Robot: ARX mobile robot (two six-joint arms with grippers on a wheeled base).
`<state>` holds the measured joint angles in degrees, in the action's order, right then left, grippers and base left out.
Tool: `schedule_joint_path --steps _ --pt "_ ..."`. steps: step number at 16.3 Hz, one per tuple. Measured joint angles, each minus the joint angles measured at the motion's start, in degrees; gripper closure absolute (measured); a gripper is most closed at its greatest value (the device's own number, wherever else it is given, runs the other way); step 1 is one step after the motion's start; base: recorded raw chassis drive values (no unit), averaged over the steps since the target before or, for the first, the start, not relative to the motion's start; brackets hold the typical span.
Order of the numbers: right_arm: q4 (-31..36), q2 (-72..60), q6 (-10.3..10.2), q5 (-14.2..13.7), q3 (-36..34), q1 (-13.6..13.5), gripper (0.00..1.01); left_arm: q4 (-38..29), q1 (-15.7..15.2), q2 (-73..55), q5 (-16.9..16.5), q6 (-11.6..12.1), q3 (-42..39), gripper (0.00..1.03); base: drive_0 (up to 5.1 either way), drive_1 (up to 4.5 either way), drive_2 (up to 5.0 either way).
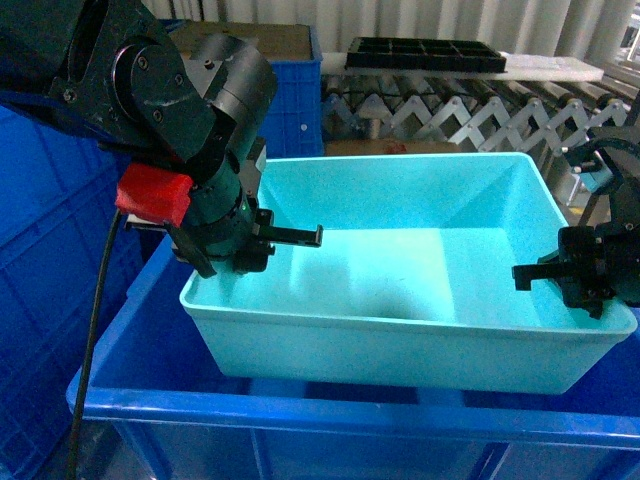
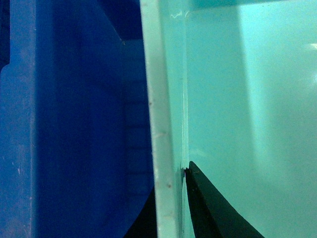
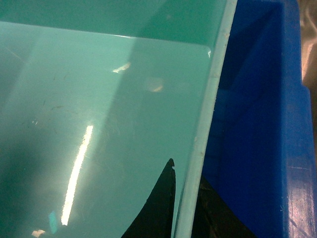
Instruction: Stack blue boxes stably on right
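A large royal-blue plastic crate (image 1: 330, 415) fills the foreground, its thick rim running across the bottom of the head view. More royal-blue ribbed crates (image 1: 45, 260) stand at the left, and another blue crate (image 1: 295, 110) sits further back. Behind lies a metal roller conveyor (image 1: 450, 105) with an accordion frame, carrying a flat black compartmented tray (image 1: 425, 52). Pale vertical curtains or panels (image 1: 420, 18) close the background.
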<state>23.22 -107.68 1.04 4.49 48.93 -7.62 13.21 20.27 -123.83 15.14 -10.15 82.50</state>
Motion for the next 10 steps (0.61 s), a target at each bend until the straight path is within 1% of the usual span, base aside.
schedule_joint_path --steps 8,9,10 --pt "0.00 -0.02 0.00 0.00 0.00 0.00 0.94 0.00 0.00 -0.02 0.00 -0.02 0.00 0.95 0.0 0.00 0.0" --pt "0.02 -0.02 0.07 0.04 0.00 0.00 0.93 0.00 0.00 0.00 0.00 -0.02 0.00 0.95 0.0 0.00 0.0" --pt "-0.26 -0.02 3.39 0.98 0.00 0.00 0.81 -0.26 -0.11 -0.02 0.74 1.84 0.07 0.89 0.0 0.00 0.0"
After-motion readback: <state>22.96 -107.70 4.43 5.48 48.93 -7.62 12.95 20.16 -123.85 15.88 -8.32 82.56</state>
